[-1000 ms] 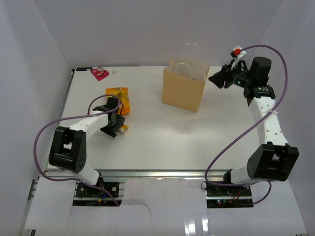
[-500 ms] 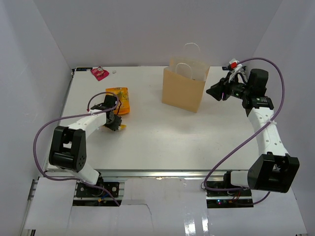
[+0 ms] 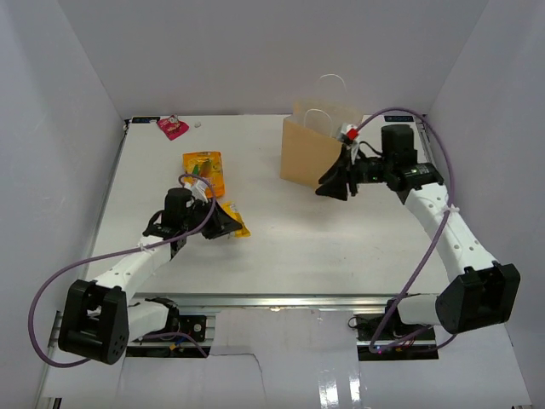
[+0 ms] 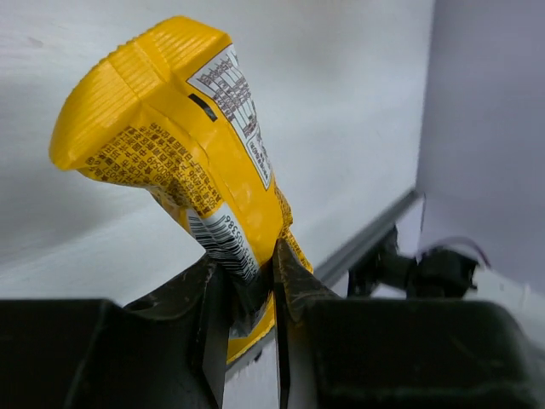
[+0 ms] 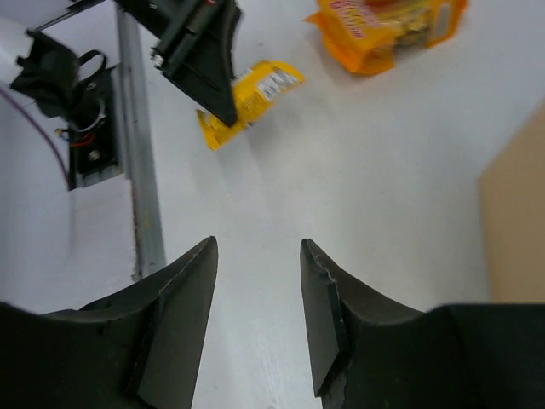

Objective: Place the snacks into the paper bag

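My left gripper (image 3: 217, 223) is shut on a yellow-white snack packet (image 3: 233, 220), held at one end just above the table; it fills the left wrist view (image 4: 183, 145) and shows in the right wrist view (image 5: 245, 100). The large orange pouch (image 3: 205, 172) lies flat behind it, also in the right wrist view (image 5: 387, 24). A magenta packet (image 3: 173, 127) lies at the far left corner. The tan paper bag (image 3: 319, 149) stands upright at the back centre. My right gripper (image 3: 330, 185) is open and empty, in front of the bag's right side, pointing left.
White walls close in the table on three sides. A metal rail (image 5: 136, 145) runs along the table's near edge. The bag's brown side (image 5: 515, 213) is at the right edge of the right wrist view.
My left gripper took hold of the yellow-white packet and carried it up and slightly right. My right arm swung from beside the bag's far right down and left, in front of the bag.
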Tool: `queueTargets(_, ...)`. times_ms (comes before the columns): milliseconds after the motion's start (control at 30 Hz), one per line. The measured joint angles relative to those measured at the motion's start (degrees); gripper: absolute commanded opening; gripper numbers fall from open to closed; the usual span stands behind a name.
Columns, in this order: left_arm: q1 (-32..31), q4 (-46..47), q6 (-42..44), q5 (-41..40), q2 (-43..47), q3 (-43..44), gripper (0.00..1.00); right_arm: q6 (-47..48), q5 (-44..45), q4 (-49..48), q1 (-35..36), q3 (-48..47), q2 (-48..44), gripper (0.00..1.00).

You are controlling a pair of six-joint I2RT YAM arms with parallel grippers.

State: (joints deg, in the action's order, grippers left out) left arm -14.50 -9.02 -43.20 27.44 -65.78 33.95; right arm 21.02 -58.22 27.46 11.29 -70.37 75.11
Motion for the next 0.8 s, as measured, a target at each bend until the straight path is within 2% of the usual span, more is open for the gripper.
queueTargets(133, -3.7, 13.8, 2.1, 12.9, -0.4, -6.6, 0.12, -5.9, 4.9, -0.7, 13.7, 0.0, 0.3, 0.61)
queueTargets(233, -9.0, 21.9, 3.9, 17.9, -1.9, -6.3, 0.11, -13.0, 9.1, -3.2, 19.6, 0.0, 2.1, 0.65)
queueTargets(367, -15.4, 28.2, 6.8, 20.0, -5.8, -2.2, 0.11, -25.8, 17.1, -7.0, 21.6, 0.1, 6.5, 0.72)
queueTargets(433, -17.0, 30.3, 7.9, 19.8, -7.0, -0.7, 0.11, -31.7, 20.7, -8.4, 21.8, 0.7, 8.3, 0.78)
queueTargets(533, -18.0, 32.2, 8.8, 19.3, -7.5, 0.0, 0.11, -38.3, 23.8, -9.5, 21.8, 2.2, 9.4, 0.81)
queueTargets(700, -18.8, 33.3, 9.3, 18.4, -8.0, 0.2, 0.12, -45.8, 24.5, -12.0, 21.8, 3.9, 9.5, 0.76)
queueTargets(767, -18.8, 33.5, 9.4, 18.1, -8.0, 0.5, 0.13, -47.9, 23.9, -13.4, 21.9, 4.5, 9.5, 0.67)
queueTargets(800, -18.8, 33.5, 9.4, 18.0, -8.0, 0.7, 0.14, -48.9, 23.5, -14.0, 21.9, 4.7, 9.5, 0.58)
